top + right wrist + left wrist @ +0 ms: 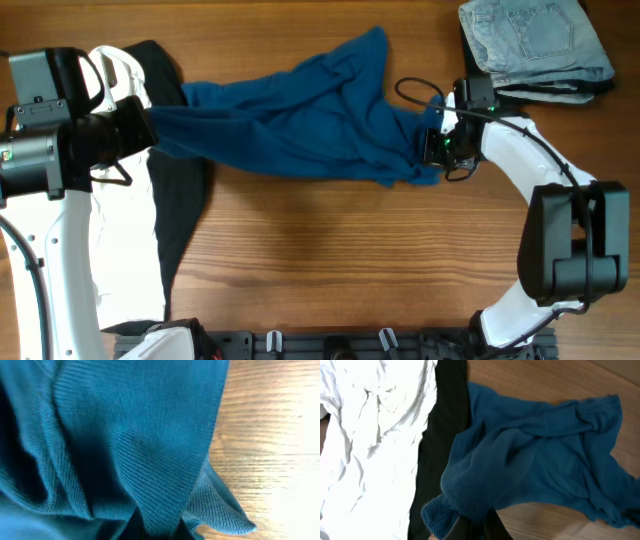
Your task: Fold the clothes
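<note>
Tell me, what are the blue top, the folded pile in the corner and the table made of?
The blue top looks like a soft matte knit, maybe cotton; fine ribs show close up. The folded pile seems to be faded denim, with stitched seams. The table is wood or wood-look laminate: grain lines, slight sheen.

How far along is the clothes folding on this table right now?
Done: the jeans lie folded at the far right corner. In hand: the blue sweater hangs stretched and crumpled between the left gripper and the right gripper. Left: folding it, plus the white garment and the black garment lying unfolded on the left.
</note>
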Action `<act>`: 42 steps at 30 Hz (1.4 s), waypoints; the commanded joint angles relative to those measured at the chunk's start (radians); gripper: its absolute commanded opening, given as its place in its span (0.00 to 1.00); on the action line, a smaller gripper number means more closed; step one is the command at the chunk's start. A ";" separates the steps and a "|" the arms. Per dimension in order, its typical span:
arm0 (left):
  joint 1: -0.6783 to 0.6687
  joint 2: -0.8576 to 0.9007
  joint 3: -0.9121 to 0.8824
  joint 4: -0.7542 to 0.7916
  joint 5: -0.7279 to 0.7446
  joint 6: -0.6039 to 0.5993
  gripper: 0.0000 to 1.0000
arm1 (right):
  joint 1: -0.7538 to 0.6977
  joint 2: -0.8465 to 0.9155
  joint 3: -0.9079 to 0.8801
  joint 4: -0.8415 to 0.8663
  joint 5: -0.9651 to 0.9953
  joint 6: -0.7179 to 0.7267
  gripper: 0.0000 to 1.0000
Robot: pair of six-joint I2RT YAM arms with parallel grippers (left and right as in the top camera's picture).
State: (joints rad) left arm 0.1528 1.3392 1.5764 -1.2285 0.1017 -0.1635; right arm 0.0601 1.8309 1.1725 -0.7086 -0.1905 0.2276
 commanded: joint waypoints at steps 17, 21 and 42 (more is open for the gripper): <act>0.007 0.065 0.013 0.004 -0.013 -0.009 0.04 | -0.007 0.033 0.369 -0.022 0.029 0.038 0.99; 0.007 0.068 0.013 0.004 -0.013 -0.009 0.04 | -0.007 -0.001 0.349 -0.296 0.098 0.037 1.00; 0.006 0.128 0.013 -0.014 -0.013 -0.009 0.04 | -0.008 -0.050 -0.111 -0.039 0.056 0.164 0.04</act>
State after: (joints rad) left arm 0.1528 1.4624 1.5764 -1.2430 0.0978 -0.1635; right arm 0.0563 1.8172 1.0382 -0.7090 -0.1421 0.3779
